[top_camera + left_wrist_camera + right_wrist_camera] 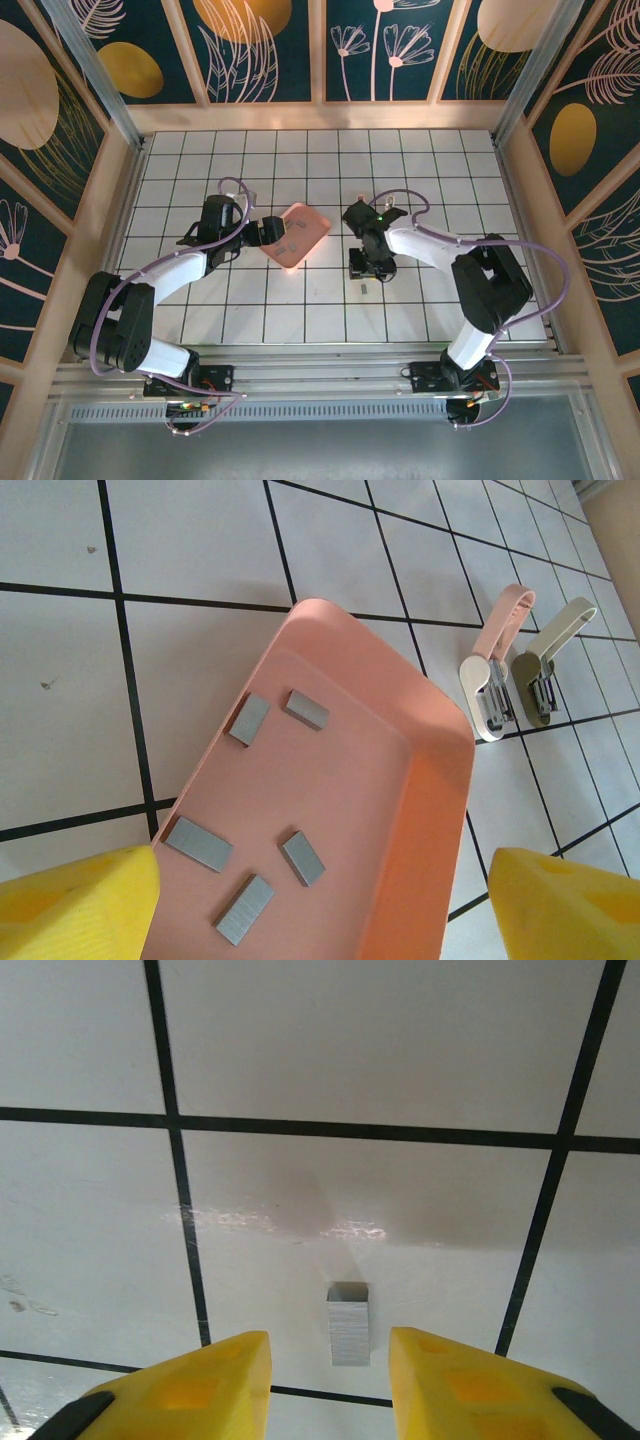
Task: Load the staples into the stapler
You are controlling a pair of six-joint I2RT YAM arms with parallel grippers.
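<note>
Inside the pink tray (pixel 440 780) you've got five of the staples (pixel 302 857), flat grey strips lying loose on the tray floor. Two are up toward the 11 o'clock end and three are down toward 7 o'clock, none touching each other. There's also a sixth strip (pixel 349 1323) outside the tray, flat on the white tiled table (pixel 330 160). Its near end sits in the gap between the yellow fingers (pixel 190 1385) of the right gripper (pixel 330 1385). That gripper is spread apart and touches nothing, with bare table on both sides of the strip.

The left gripper (pixel 320 910) is wide apart too, one finger on each side of the tray's near end and holding nothing. From the top camera it sits at the tray's 9 o'clock edge, and the right gripper is off at the tray's 3 o'clock.

At roughly 2 o'clock from the tray in the left wrist view, two little staplers stand on the table just beside each other, a pink-and-white stapler (pixel 490 685) and an olive-and-cream stapler (pixel 540 675).
</note>
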